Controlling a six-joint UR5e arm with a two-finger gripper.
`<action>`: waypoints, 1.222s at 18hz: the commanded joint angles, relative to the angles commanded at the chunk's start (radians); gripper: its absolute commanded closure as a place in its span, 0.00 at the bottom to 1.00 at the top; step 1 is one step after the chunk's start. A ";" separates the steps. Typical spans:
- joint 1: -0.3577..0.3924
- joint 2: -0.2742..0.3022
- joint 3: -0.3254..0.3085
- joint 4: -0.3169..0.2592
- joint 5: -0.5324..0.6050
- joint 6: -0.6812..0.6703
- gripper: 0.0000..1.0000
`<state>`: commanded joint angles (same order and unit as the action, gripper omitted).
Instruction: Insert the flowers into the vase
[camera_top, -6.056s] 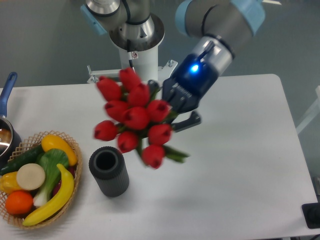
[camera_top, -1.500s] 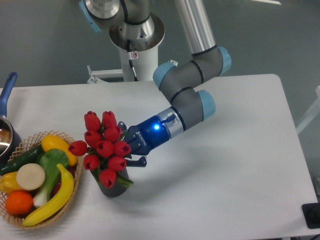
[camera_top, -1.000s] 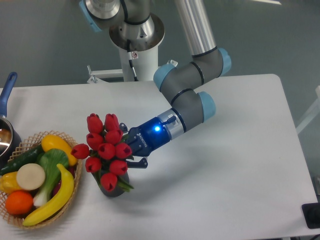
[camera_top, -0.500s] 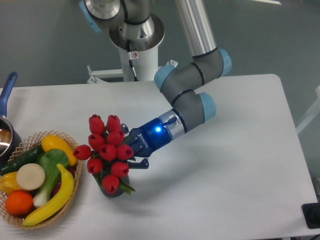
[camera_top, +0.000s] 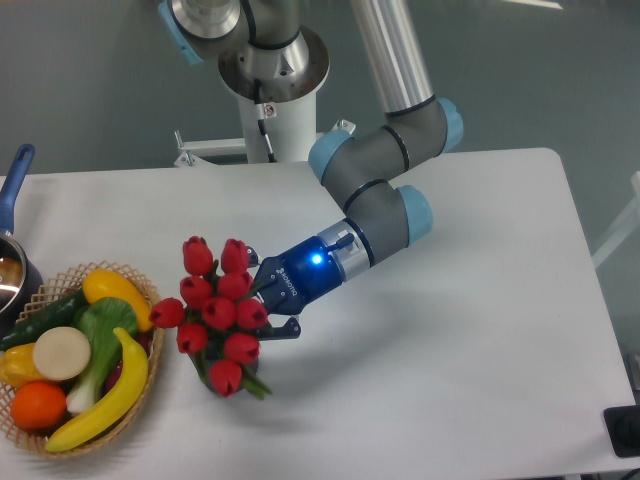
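The flowers (camera_top: 218, 310), a bunch of glossy red tulip buds with green leaves, stand over the vase (camera_top: 243, 380) at the table's front left. The bunch hides nearly all of the dark grey vase; only a sliver of its base shows under the lowest bud. My gripper (camera_top: 268, 305) reaches in from the right, low over the table, its blue light on. Its fingers sit behind the buds on the stems, and the buds hide the jaws, so the grip itself does not show.
A wicker basket (camera_top: 150, 300) of colourful fruit and vegetables stands just left of the vase, almost touching the flowers. A metal pot with a blue handle (camera_top: 12, 186) is at the far left edge. The robot base (camera_top: 272, 90) stands behind the table.
The bunch has shifted slightly right and down over the last second, while my gripper has stayed almost still. Six seconds ago the flowers were held high over the table middle, beside the open vase.
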<state>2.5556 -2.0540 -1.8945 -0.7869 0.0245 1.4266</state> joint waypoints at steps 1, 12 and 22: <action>0.000 0.000 0.000 0.000 0.000 0.000 0.55; 0.009 0.002 -0.011 0.002 0.000 0.049 0.23; 0.015 0.020 -0.015 0.005 0.035 0.052 0.00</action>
<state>2.5709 -2.0341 -1.9098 -0.7823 0.0596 1.4788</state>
